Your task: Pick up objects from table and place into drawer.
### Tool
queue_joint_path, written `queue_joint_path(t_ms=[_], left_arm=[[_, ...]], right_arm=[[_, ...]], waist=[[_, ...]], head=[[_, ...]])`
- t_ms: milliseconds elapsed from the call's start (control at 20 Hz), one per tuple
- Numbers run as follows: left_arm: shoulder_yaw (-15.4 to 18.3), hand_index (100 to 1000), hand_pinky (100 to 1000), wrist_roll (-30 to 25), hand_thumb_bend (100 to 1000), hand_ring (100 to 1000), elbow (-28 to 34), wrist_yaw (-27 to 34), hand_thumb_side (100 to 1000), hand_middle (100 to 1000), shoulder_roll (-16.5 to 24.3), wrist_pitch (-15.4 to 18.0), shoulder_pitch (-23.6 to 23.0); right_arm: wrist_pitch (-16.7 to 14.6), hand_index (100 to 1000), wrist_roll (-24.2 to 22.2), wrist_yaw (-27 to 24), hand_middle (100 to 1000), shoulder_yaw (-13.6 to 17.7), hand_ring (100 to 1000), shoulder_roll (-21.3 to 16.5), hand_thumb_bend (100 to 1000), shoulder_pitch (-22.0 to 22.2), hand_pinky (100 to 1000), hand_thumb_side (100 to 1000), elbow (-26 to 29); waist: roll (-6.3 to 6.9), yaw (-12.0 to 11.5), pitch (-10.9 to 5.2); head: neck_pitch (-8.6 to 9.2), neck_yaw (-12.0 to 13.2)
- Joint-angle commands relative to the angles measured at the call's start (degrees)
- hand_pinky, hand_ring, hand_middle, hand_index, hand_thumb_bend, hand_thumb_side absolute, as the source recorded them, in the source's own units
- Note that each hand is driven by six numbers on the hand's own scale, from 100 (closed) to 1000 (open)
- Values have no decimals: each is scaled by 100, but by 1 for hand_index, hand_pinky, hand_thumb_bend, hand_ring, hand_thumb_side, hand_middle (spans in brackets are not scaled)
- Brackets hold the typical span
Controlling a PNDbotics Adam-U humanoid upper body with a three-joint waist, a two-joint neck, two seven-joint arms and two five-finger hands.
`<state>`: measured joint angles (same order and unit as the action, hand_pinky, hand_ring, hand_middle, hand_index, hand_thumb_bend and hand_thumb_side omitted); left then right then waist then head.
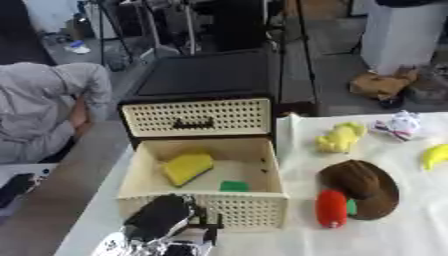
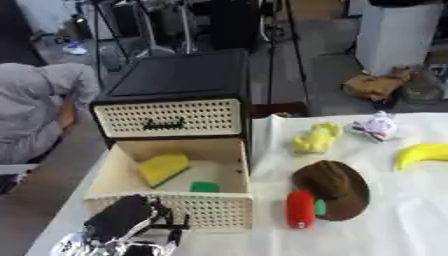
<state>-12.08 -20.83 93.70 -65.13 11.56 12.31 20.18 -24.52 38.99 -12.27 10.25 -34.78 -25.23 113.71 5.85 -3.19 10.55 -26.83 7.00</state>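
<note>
The red object (image 1: pixel 331 208) lies at lower centre-right of the frame, just beside the open drawer's (image 1: pixel 203 206) front corner and touching the edge of a brown hat-shaped object (image 1: pixel 360 186). It is a short, rounded cylinder, plain red, with a small green piece (image 1: pixel 351 206) showing against its right side. It looks like a soft plush toy, though the view is too blurred to be sure. If so, it should be light, yielding and not slippery, with nothing fragile about it. The best hold would be across its middle, fingers on one long side and thumb on the other, lifting clear of the brown object so that it is not dragged along.

The drawer stands pulled out at centre-left, cream with a perforated front, and already holds a yellow wedge (image 1: pixel 186 168) and a small green block (image 1: pixel 233 186). Further right on the white tablecloth (image 1: pixel 262 242) lie a yellow plush figure (image 1: pixel 340 137), a small white toy (image 1: pixel 401 123) and a banana (image 2: pixel 423 154).

The left hand (image 1: pixel 160 218) shows at the lower left, just in front of the drawer; I cannot tell how its fingers stand. The right hand is out of view.
</note>
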Motion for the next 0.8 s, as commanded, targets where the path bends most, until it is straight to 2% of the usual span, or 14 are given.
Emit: queue_joint_path(t_ms=[50,550,600,650,750,800], left_arm=[[-105,513,100,-10,100,100,155,8,628,100,-56,44,1],[-114,525,100,-88,100,100,305,-25,654,100,-52,97,-40],[-129,668,100,-190,100,120,291,-77,798,121,-39,150,-42],[-123,715,100,-294,100,190,296,-131,818,183,-38,209,-40],[-94,720,100,-441,100,212,341,-177,829,205,-39,292,-42],[-83,746,118,-499,100,285,366,-186,852,298,-32,319,-49]], right_arm=[[-18,739,40,55,596,53,732,-190,100,-47,581,798,88],[-18,739,41,59,596,55,731,-192,100,-43,581,799,88],[-18,739,40,58,596,53,731,-190,100,-47,581,799,88],[-19,739,39,57,596,52,731,-190,100,-49,581,799,88],[-20,738,39,56,596,52,731,-190,100,-52,581,799,88],[-21,738,39,56,596,52,730,-192,100,-53,581,800,88]], waist=[[-51,-1,-98],[-61,-41,-96],[-61,-48,-93],[-62,-54,-91],[-64,-66,-91],[-62,-70,-92]], head=[[23,-8],[35,-20],[40,-21],[42,-22],[46,-24],[46,-24]])
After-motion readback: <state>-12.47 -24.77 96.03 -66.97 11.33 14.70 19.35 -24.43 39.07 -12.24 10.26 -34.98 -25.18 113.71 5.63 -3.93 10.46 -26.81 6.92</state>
